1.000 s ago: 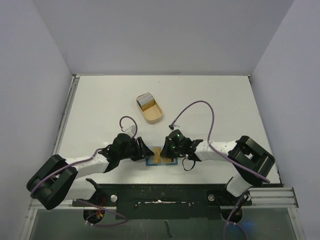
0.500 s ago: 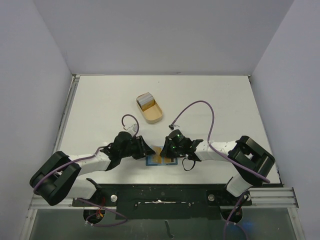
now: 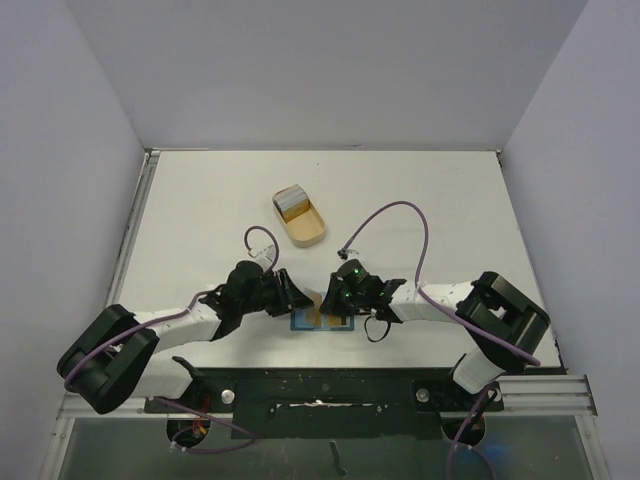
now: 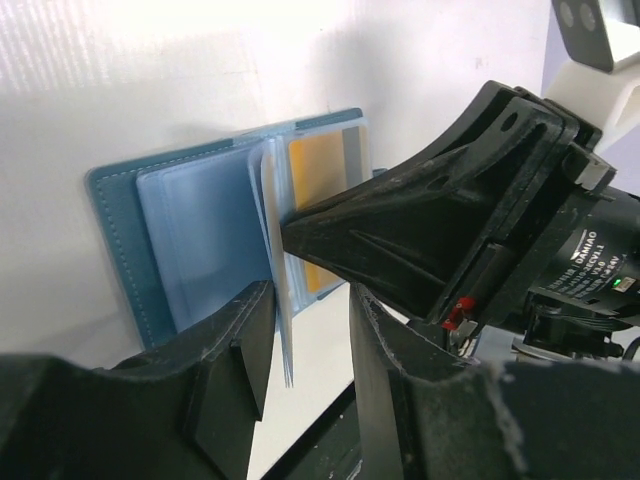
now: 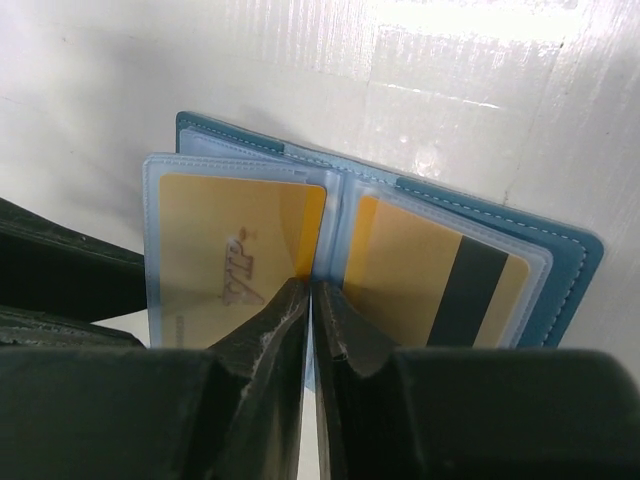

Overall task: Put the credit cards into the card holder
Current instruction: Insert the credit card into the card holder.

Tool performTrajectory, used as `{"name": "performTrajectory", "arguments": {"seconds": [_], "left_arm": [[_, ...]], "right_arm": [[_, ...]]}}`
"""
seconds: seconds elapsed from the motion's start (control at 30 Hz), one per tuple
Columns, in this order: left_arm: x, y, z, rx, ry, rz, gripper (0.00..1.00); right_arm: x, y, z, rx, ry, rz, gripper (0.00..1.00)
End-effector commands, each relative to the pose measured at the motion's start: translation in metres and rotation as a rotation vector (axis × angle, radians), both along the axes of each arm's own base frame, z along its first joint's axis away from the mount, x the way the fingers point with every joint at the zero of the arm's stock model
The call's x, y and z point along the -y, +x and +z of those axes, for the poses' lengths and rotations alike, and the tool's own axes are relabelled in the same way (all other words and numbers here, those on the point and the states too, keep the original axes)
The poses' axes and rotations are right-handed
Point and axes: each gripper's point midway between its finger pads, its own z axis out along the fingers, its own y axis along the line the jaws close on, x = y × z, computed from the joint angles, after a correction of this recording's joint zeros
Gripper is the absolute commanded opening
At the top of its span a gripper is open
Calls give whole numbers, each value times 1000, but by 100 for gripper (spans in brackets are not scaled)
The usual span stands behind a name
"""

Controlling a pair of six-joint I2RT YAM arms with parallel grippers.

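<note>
The left tool sits low over the near part of the white desk, released: its two fingers stand apart with a clear sleeve of the card holder upright between them, and I cannot tell whether either finger touches it. Farther back, a tan tray holds a stack of credit cards at its far end. The teal card holder lies opened flat on the desk between the two tools. One orange card shows in its left sleeve, and another with a dark stripe in its right sleeve. The right tool is clenched almost shut, tips down on the middle fold between those two cards.
</note>
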Motion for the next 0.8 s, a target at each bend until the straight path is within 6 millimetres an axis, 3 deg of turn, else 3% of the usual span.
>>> {"name": "performTrajectory", "arguments": {"seconds": [0.0, 0.23, 0.53, 0.77], "left_arm": [[24, 12, 40, 95, -105, -53, 33], [31, 10, 50, 110, -129, -74, 34], [52, 11, 53, 114, -156, -122, 34], [72, 6, 54, 120, -166, -171, 34]], "right_arm": [[-2, 2, 15, 57, 6, 11, 13], [6, 10, 47, 153, 15, -16, 22], [44, 18, 77, 252, -37, -154, 40], [75, 15, 101, 322, -3, -272, 45]]}}
